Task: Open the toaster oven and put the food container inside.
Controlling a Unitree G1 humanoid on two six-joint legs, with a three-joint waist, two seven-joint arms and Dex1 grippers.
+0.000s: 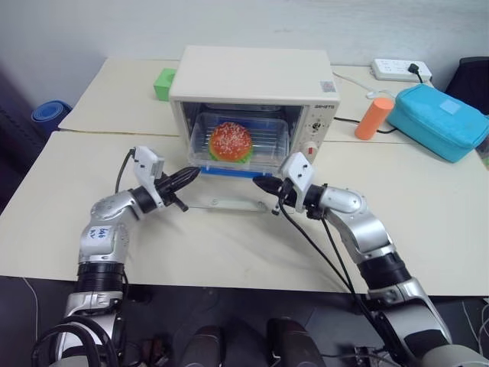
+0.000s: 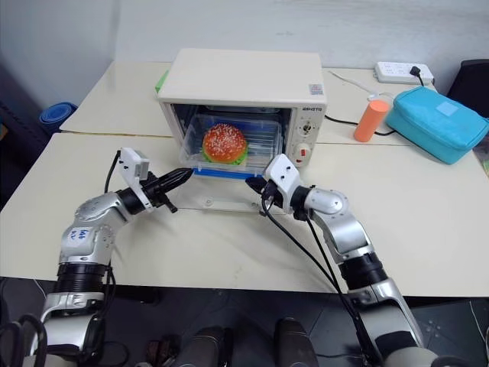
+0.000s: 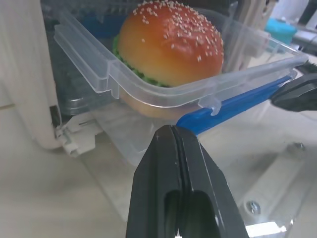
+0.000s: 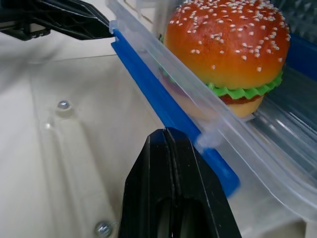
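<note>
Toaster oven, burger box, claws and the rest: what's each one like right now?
toaster oven: door folded down open.
food container: no lid on, partly inside the oven, front edge sticking out.
left claw: shut, tip at the container's front.
right claw: shut, tip at the container's front.
power strip: one plug in.

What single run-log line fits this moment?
oven door: open | food container: partly inside toaster oven | both end effectors shut at its front edge
</note>
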